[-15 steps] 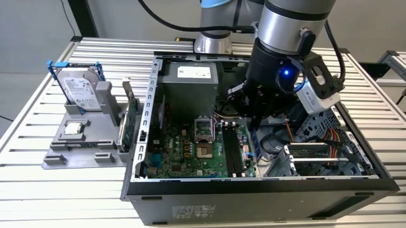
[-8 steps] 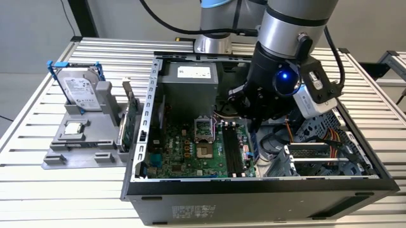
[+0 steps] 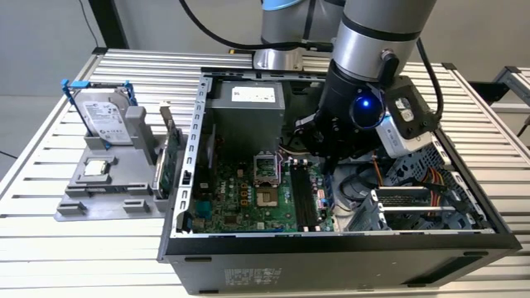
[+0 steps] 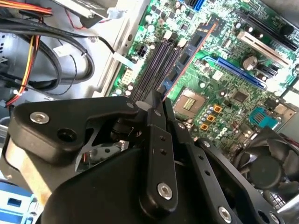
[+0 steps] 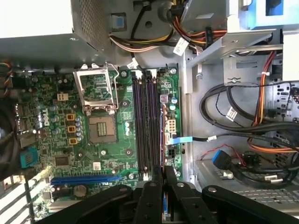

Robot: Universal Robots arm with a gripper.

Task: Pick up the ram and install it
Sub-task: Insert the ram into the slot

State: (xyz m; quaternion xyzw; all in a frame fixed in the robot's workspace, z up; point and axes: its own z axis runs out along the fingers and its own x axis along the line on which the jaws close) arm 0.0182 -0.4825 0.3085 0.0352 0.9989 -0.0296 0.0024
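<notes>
In both wrist views my gripper [image 5: 162, 173] [image 4: 159, 99] is shut on the ram [image 4: 189, 52], a thin bluish-dark stick with a copper edge. The stick stands on edge and runs along the black memory slots [image 5: 144, 121] of the green motherboard [image 5: 100, 154]. It lines up with the slot on the side toward the cables. In the first wrist view the ram [image 5: 162, 140] appears as a thin line. Whether it sits in the slot I cannot tell. In the exterior view the gripper [image 3: 314, 154] hangs inside the open computer case [image 3: 331, 251], just over the slots [image 3: 305, 195].
Near the slots are the CPU socket [image 5: 100, 128], a silver power supply [image 3: 244, 108] and bundled cables [image 5: 243, 112] beside a drive cage [image 3: 414, 205]. On the exterior view's left, a grey stand [image 3: 108, 202] holds a hard drive [image 3: 106, 121] and a green card [image 3: 170, 164].
</notes>
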